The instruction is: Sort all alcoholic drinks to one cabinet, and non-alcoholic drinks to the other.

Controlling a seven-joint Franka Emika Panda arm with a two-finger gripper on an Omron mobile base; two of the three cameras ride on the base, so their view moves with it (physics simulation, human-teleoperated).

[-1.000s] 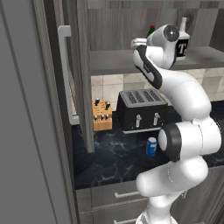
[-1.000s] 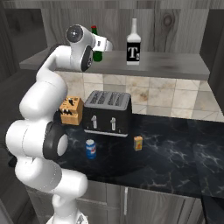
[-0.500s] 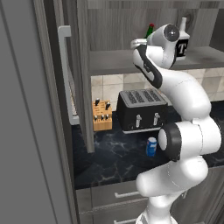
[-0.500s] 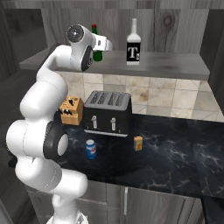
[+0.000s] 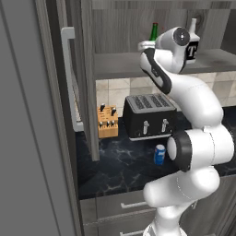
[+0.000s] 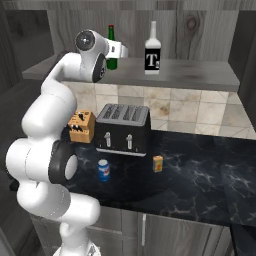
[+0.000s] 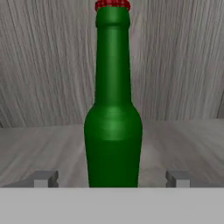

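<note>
The green bottle (image 7: pixel 113 131) with a red cap stands upright on the open cabinet's shelf (image 6: pixel 190 75). My gripper (image 7: pixel 113 178) is open, its fingertips (image 7: pixel 46 178) spread wide on either side of the bottle's base, clear of the glass. From the right base view the green bottle (image 6: pixel 112 50) sits just behind the hand, and the pale bottle (image 6: pixel 152 50) with the black "T" label stands on the same shelf to its right. The blue soda can (image 6: pixel 103 171) and the orange-yellow carton (image 6: pixel 158 163) rest on the dark counter below.
A black toaster (image 6: pixel 122 130) and a wooden knife block (image 6: pixel 81 126) stand under the shelf against the tiled wall. The cabinet door (image 5: pixel 87 69) hangs open to the left, its bar handle (image 5: pixel 69 78) facing out. Grey drawers (image 5: pixel 133 205) run below the counter.
The jaws are spread wide around the green bottle, which stays upright on the shelf. The arm has hardly moved.
</note>
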